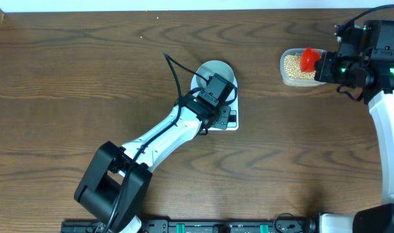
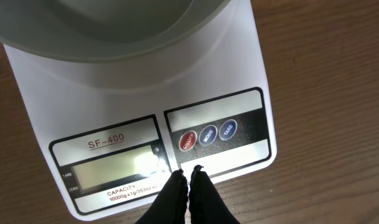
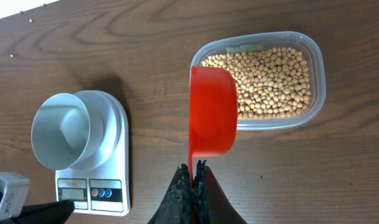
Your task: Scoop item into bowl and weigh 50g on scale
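Many loose beans [image 3: 270,81] in clear tub [image 3: 318,68]; bowl [image 3: 61,130] empty on scale [image 3: 114,134].
We judge them light, hard, prone to rolling: take by scoop [image 3: 211,112], whose handle right gripper [image 3: 193,171] pinches tight; left gripper [image 2: 189,175] pressed closed, empty, above the buttons [image 2: 208,134].

White-and-black left arm [image 1: 164,136]: white tubular links, boxy black joint housings, the biggest at the near-left base. Thin black cable [image 1: 173,68] loops off its wrist, with more cabling along the white link. White-and-black right arm [image 1: 385,123]: white link, black wrist block with green LEDs [image 1: 342,65]. Left gripper [image 2: 189,176] and right gripper [image 3: 193,167]: matte black tapered fingers.
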`<state>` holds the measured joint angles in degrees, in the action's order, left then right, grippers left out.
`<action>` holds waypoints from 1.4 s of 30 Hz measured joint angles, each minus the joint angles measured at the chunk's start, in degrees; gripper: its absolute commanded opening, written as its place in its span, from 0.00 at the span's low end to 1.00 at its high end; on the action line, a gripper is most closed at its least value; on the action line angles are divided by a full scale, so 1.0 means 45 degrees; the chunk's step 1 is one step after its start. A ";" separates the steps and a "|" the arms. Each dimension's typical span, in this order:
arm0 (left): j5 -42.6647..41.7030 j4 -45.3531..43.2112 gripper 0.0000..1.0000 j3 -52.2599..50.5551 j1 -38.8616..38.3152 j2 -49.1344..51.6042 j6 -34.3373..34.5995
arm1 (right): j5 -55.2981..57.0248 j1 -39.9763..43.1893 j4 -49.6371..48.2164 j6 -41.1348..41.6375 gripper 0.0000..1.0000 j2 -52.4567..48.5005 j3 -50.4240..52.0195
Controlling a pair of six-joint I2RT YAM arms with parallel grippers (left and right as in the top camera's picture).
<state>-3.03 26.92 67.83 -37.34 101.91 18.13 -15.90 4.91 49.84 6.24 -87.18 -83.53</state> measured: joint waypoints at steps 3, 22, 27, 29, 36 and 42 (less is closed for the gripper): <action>0.0000 -0.0078 0.07 0.0000 0.0000 0.0029 0.0000 | 0.0000 0.0000 0.0029 0.0000 0.01 0.0000 0.0000; 0.0005 -0.1103 0.07 -0.0015 0.0000 0.1054 -0.0068 | -0.0039 0.0000 0.0874 -0.0155 0.01 0.0000 0.0000; 0.0005 -0.1175 0.07 -0.0015 0.0000 0.1054 -0.0141 | -0.0039 0.0000 0.0874 -0.0185 0.01 0.0000 0.0000; 0.0005 -0.1180 0.07 -0.0015 0.0000 0.1054 -0.0160 | -0.0039 0.0000 0.0874 -0.0189 0.01 0.0000 0.0000; 0.0005 -0.1185 0.07 -0.0010 0.0000 0.1054 -0.0296 | -0.0039 0.0000 0.0899 -0.0209 0.01 0.0000 0.0000; 0.0005 -0.1190 0.07 -0.0015 0.0000 0.1287 -0.0330 | -0.0039 0.0000 0.0967 -0.0296 0.01 0.0000 0.0000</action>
<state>-3.01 21.56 67.77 -37.34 107.70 16.64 -16.08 4.91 54.19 4.91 -87.18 -83.53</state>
